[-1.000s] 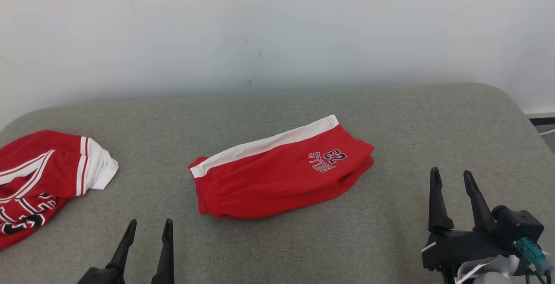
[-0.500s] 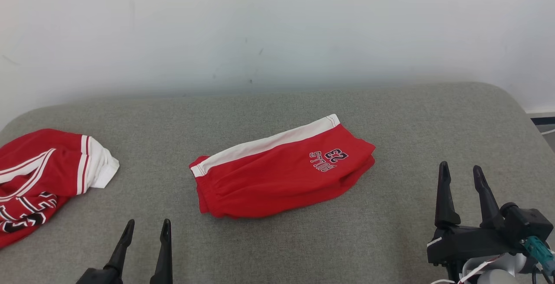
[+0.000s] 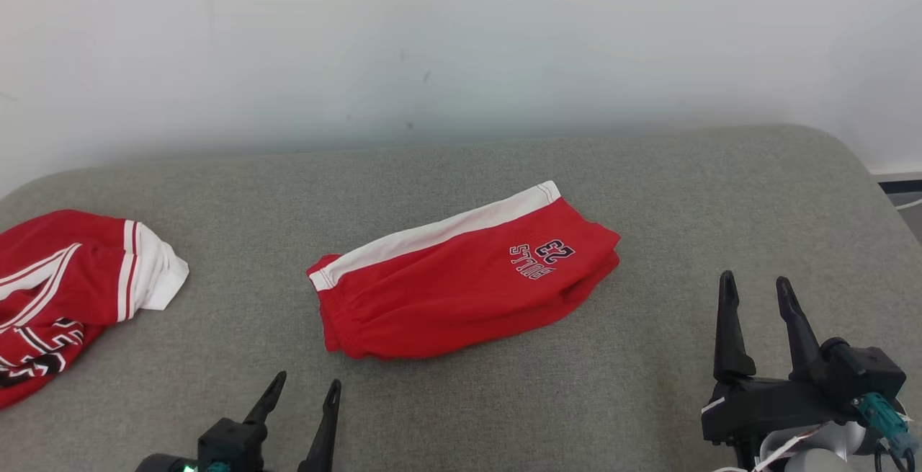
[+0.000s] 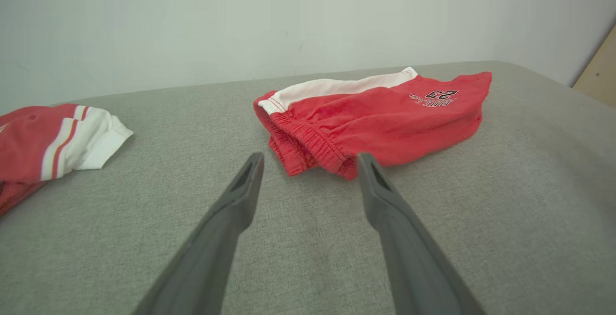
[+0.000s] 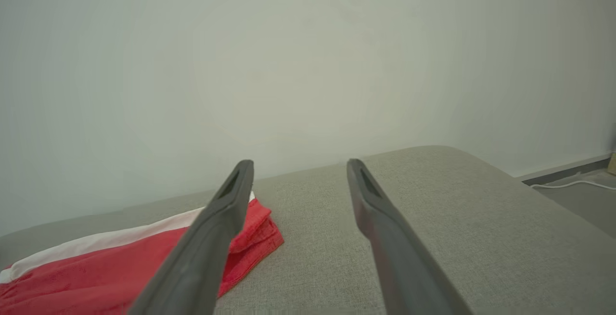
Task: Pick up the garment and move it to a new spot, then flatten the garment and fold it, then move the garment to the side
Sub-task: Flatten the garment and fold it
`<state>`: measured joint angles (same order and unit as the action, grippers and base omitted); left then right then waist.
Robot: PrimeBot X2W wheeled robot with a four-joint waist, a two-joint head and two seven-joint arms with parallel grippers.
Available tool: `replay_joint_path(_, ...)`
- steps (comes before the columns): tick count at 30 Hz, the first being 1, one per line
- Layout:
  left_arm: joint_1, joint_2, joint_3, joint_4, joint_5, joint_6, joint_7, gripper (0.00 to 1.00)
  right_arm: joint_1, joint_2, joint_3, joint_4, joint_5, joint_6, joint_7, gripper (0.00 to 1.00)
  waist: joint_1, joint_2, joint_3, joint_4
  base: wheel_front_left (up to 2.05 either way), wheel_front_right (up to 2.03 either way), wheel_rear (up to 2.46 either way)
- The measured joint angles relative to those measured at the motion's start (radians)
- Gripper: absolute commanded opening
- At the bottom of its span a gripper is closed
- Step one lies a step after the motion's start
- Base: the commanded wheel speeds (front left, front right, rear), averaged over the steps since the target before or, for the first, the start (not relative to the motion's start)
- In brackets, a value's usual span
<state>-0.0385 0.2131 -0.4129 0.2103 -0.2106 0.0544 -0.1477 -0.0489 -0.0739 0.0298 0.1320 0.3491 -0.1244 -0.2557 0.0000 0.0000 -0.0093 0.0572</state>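
- Looking down through the head view, I am seeing the red shorts (image 3: pixel 461 292) lying folded in a slanted bundle near the middle of the grey cushion (image 3: pixel 648 191). A white stripe is running along their far edge, and a dark "BULLS 23" print is showing upside down toward their right end.
- Also in that view, the left gripper (image 3: pixel 307 380) is pointing up at the shorts' near left corner without touching them, with its fingers spread wide and carrying nothing. The right gripper (image 3: pixel 754 279) is sitting well to the right of the shorts, equally spread and empty. A red jersey (image 3: pixel 65 285) is lying at the cushion's left edge, apart from the shorts.
- Switching to the left wrist view, I am watching the left gripper (image 4: pixel 311 157) aiming its parted fingers at the gathered elastic waistband end of the red shorts (image 4: pixel 385 118), where stacked layers are showing.
- Checking the right wrist view, I am finding the right gripper (image 5: pixel 299 163) gaping with nothing between its fingers, while the red shorts (image 5: pixel 96 267) are resting at the lower left, behind the left-hand finger.
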Motion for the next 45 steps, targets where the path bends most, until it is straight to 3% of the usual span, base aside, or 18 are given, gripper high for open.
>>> replay_joint_path(13,-0.162,-0.072,-0.051,0.126,-0.002,-0.059,0.067,1.0,-0.139,-0.038,-0.006,0.133,0.019,0.02,0.069,1.0,0.0001,0.0001,0.072,-0.004,0.0,0.0,0.0)
replay_joint_path(20,-0.214,-0.056,-0.052,0.244,0.001,-0.074,0.113,1.0,-0.205,-0.023,0.033,0.152,0.019,0.037,0.072,1.0,0.0001,0.0001,0.118,0.009,0.0,0.0,0.0)
replay_joint_path(34,-0.293,-0.067,-0.044,0.367,0.0,-0.091,0.1,1.0,-0.21,-0.023,0.029,0.19,0.019,0.045,0.067,1.0,0.0001,0.0001,0.161,-0.028,0.0,0.0,0.0)
replay_joint_path(45,-0.355,-0.093,-0.049,0.418,0.002,-0.1,0.026,1.0,-0.209,-0.025,0.016,0.204,0.019,0.047,0.052,1.0,-0.0001,0.0001,0.167,-0.037,0.0,0.0,0.0)
